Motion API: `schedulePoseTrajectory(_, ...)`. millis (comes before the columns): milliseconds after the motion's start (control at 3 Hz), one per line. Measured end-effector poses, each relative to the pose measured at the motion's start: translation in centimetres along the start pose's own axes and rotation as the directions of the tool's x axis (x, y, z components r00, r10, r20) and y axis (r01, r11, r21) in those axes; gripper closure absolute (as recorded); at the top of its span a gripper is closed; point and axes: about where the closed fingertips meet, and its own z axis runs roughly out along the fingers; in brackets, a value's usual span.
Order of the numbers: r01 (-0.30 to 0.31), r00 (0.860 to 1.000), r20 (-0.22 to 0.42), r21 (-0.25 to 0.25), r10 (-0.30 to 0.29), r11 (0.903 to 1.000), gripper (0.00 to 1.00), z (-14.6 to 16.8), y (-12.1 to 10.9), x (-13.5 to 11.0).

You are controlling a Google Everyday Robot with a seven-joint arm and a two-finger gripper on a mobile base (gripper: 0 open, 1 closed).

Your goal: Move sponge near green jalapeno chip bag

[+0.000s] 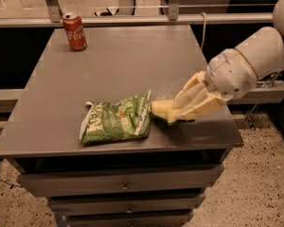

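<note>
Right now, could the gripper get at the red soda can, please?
Probably not yet: the gripper is letting go of the sponge beside the green bag, and the can stands at the far left corner.
</note>
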Motion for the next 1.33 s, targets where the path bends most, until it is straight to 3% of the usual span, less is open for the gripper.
schedulePoseTrajectory(333, 0.004, 1.000, 0.009, 0.000, -0.004, 1.0000, 0.14, 0.27, 0.32, -0.18)
schedulePoseTrajectory(667, 0.004, 1.000, 0.014, 0.005, -0.004, 1.0000, 0.00, 0.18, 0.48, -0.31)
schedulePoseTrajectory(1333, 0.000, 1.000, 0.016, 0.020, 0.000, 0.9998, 0.00, -0.29, 0.49, -0.26)
